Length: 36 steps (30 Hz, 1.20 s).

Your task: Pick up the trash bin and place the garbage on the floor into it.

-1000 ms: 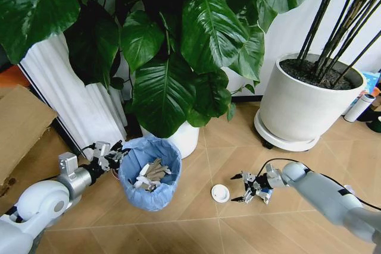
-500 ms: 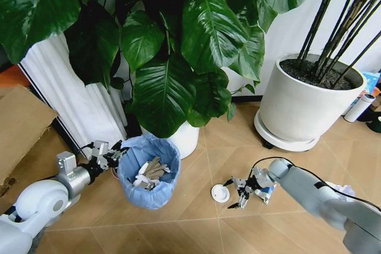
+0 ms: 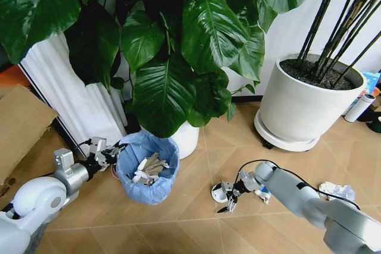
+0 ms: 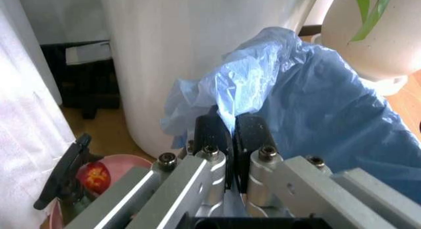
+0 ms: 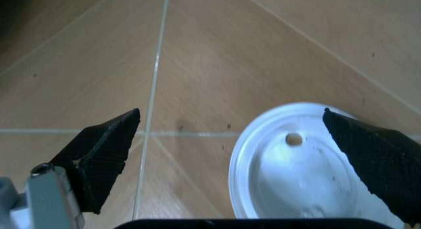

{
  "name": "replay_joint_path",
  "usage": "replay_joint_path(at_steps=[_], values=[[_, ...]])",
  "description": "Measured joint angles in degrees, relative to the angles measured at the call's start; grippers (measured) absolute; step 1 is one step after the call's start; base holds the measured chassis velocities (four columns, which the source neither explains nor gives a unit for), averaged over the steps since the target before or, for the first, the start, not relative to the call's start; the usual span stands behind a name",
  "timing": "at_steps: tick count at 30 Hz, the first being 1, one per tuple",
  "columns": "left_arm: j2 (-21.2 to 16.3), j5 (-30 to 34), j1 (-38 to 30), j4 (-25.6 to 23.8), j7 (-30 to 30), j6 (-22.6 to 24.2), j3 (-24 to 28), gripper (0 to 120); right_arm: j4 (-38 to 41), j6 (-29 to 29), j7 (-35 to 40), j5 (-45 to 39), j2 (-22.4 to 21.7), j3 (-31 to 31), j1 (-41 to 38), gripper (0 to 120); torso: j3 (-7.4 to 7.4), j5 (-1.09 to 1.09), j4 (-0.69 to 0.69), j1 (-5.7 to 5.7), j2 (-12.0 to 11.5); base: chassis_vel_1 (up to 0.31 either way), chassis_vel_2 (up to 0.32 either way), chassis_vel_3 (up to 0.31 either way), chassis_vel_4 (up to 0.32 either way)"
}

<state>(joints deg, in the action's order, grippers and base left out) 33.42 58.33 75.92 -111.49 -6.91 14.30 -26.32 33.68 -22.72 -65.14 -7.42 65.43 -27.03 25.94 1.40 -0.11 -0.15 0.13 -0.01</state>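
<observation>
The bin [image 3: 147, 169] stood on the floor [image 3: 190, 230] before the big plant's pot [image 3: 186, 138], with paper scraps already inside. The left gripper [image 3: 111, 154] was at its near rim, jaws closed on a fold of the blue bag [image 4: 316, 105]; the bag looked thin and slippery, so a grip on film alone would likely stretch or slip unless the rim was caught too.

The right gripper [image 3: 228, 193] hovered low over the white lid [image 3: 219, 192], jaws spread wide with nothing between them; in the right wrist view the lid [image 5: 309, 165] sat off-centre, toward one fingertip. It looked light, stiff and flat against the wood, so it would probably need pinching across its raised edge. A crumpled paper wad [image 3: 336, 191] lay well apart, nearer the white planter [image 3: 303, 108].
</observation>
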Motion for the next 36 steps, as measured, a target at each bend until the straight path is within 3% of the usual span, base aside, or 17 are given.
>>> replay_joint_path(at_steps=[10,23,26,30,32,33,36], values=[[0.04,0.05,-0.13,0.19,-0.24,-0.03,0.00,0,-0.09,0.56,0.21,-0.23,-1.37,0.09,0.31,100,0.00,-0.01,0.00,0.00,0.00,0.000,0.000,0.000,0.000],[-0.11,0.41,-0.48,-0.07,-0.35,-0.07,-0.07,0,-2.22,2.64,2.25,-1.54,0.14,0.22,1.66,100,0.00,-0.01,0.01,0.00,0.00,0.000,0.000,0.000,0.000],[-0.16,0.46,-0.59,-0.07,-0.38,-0.08,-0.07,0,-2.57,3.28,2.73,-2.44,-0.07,0.28,1.81,95,0.00,0.00,0.01,0.00,0.00,0.000,0.000,0.000,0.000],[-0.36,0.65,-0.71,-0.05,-0.47,-0.10,-0.06,0,-2.78,4.35,3.42,-4.06,-0.90,0.51,2.15,75,-0.01,-0.03,0.01,0.00,0.02,0.000,0.000,0.000,0.000],[-0.38,0.67,-0.71,-0.04,-0.49,-0.10,-0.06,0,-2.81,4.46,3.46,-4.22,-0.95,0.52,2.17,75,-0.02,-0.03,0.00,0.00,0.02,0.000,0.000,0.000,0.000],[-0.42,0.71,-0.71,-0.04,-0.52,-0.10,-0.06,0,-2.92,4.69,3.51,-4.47,-0.99,0.56,2.18,66,-0.02,-0.03,0.00,0.00,0.02,0.000,0.000,0.000,0.000],[-0.48,0.76,-0.70,-0.04,-0.55,-0.11,-0.06,0,-2.95,4.79,3.53,-4.57,-1.00,0.58,2.25,60,-0.02,-0.05,0.00,-0.01,0.02,0.000,0.000,0.000,0.000]])
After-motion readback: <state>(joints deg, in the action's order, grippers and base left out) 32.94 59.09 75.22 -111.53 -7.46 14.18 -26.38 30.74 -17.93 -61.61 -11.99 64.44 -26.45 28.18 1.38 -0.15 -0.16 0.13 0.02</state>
